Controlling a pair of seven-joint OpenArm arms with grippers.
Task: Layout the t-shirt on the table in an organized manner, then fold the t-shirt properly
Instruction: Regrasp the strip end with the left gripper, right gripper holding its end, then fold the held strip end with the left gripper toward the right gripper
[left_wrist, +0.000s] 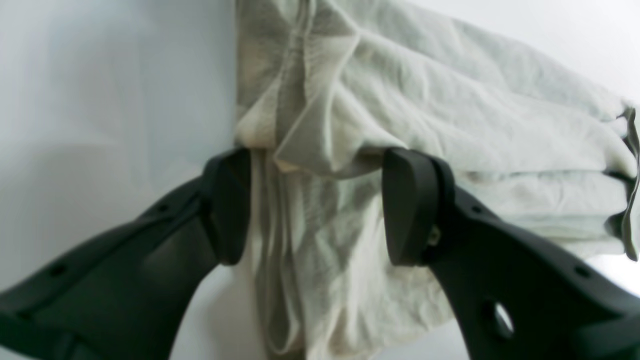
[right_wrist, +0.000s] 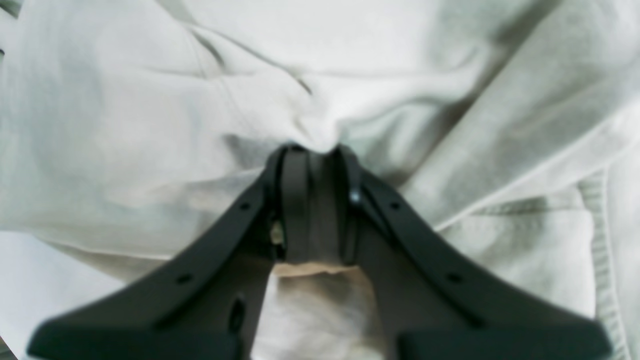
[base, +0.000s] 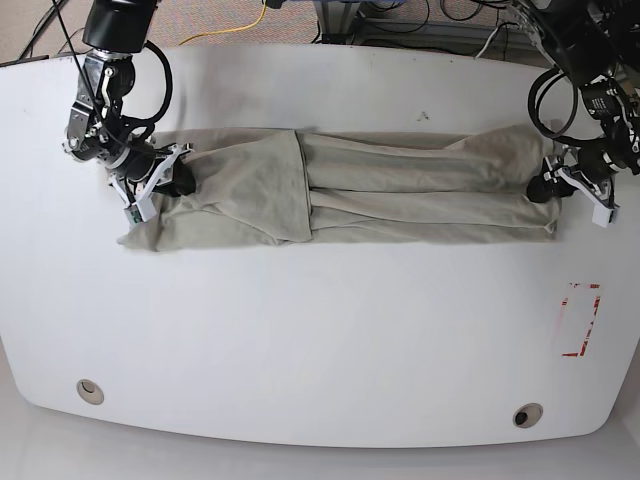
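**T-shirt stretched in a long band between 2 grippers**

T-shirt (base: 340, 190) lies across the far half of the table (base: 320, 330) as a long, narrow folded band running side to side. In the base view a looser, wider flap sits left of the middle, overlapping the flatter lengthwise folds.

The right gripper (right_wrist: 316, 150) is at the band's left end in the base view. Its jaws are pressed together on a pinched ridge of cloth, with wrinkles fanning out from the pinch.

The left gripper (left_wrist: 315, 205) is at the opposite end, its 2 fingers (left_wrist: 407, 205) spread wide. Rumpled fabric lies between and beneath them, a small fold draped against the inner face of one finger, but nothing is clamped.

A red tape outline (base: 580, 320) sits near the table's corner, well apart from the shirt, and 2 grommets (base: 90, 390) lie along the near edge.
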